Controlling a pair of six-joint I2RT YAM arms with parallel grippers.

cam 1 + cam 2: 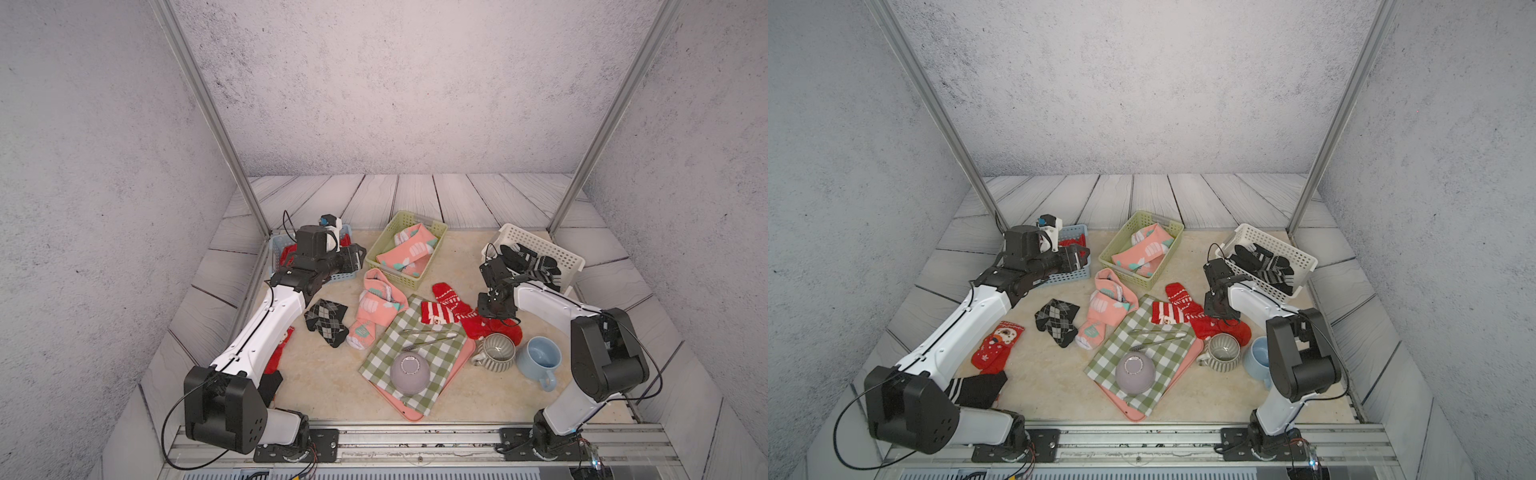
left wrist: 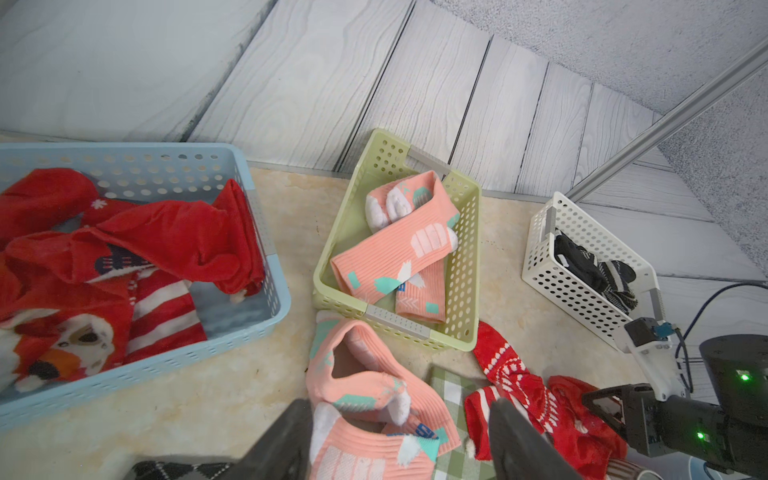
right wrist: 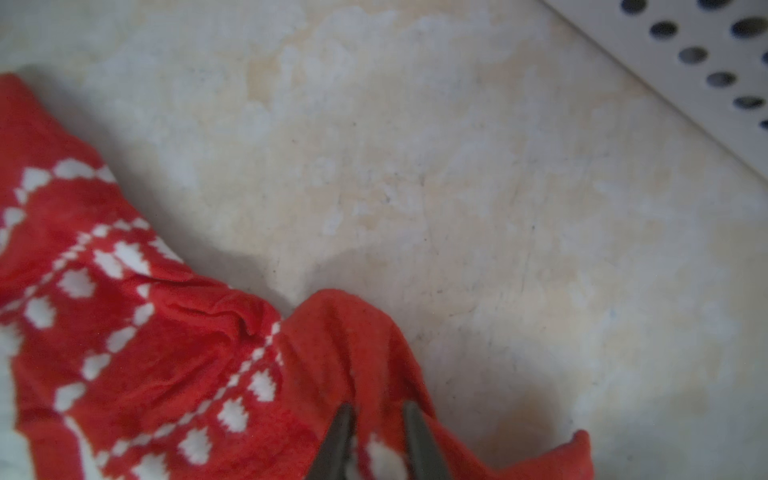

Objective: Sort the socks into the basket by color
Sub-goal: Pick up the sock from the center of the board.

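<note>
Well, the red sock (image 3: 353,345) looks limp, light and stretchy, lying on the tabletop (image 3: 457,166) beneath my right pincer (image 3: 378,411), which is clamped on its raised fold, a fair hold. My left pincer (image 2: 401,403), jaws apart, hovers above a pink sock (image 2: 361,453).

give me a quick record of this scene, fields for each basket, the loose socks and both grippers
blue basket: red socks
green basket: pink socks
white basket: black socks
loose: argyle sock, loose pink socks, red striped sock, red bear sock, black striped sock
left gripper: open, near loose pink socks
right gripper: shut on red sock
</note>
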